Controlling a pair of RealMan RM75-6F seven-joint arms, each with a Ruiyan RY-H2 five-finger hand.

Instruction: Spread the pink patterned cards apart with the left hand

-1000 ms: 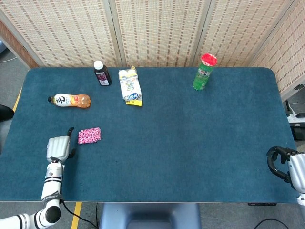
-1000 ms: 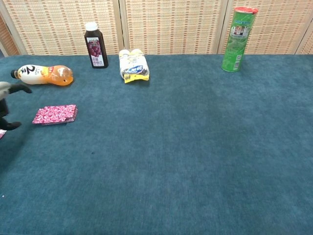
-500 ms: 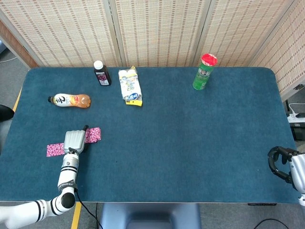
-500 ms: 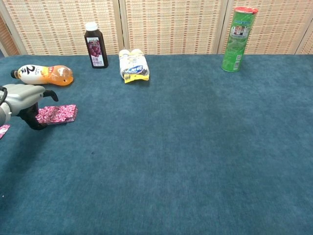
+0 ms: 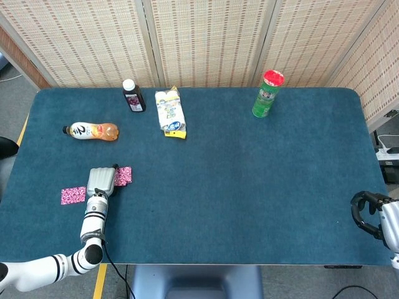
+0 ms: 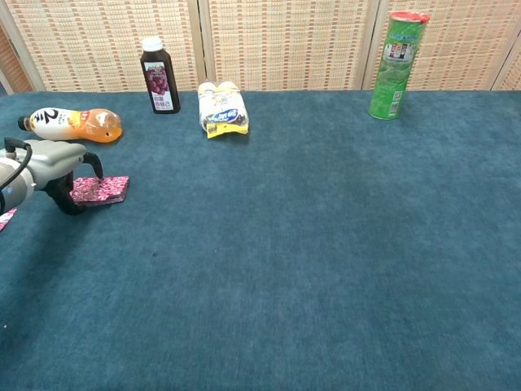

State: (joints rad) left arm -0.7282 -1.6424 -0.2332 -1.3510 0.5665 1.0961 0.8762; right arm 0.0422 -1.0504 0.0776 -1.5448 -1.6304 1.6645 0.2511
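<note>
The pink patterned cards (image 5: 123,175) lie in a small stack on the blue table, left of centre, and show in the chest view as the stack (image 6: 103,189). My left hand (image 5: 101,182) lies palm down over the stack's left part, and its fingertips (image 6: 96,169) touch the top card. One single pink card (image 5: 73,195) lies apart to the left, and the chest view shows that same card (image 6: 4,218) at its left edge. My right hand (image 5: 373,213) hangs at the table's right edge with its fingers loosely curved, holding nothing.
An orange drink bottle (image 5: 92,131) lies on its side behind the cards. Along the back stand a dark juice bottle (image 5: 133,96), a white and yellow packet (image 5: 170,113) and a green can with a red lid (image 5: 268,93).
My left hand moved right from just left of the card stack onto it. A single pink card, hidden in the head view before, now lies uncovered to the left. The right hand stayed put.
</note>
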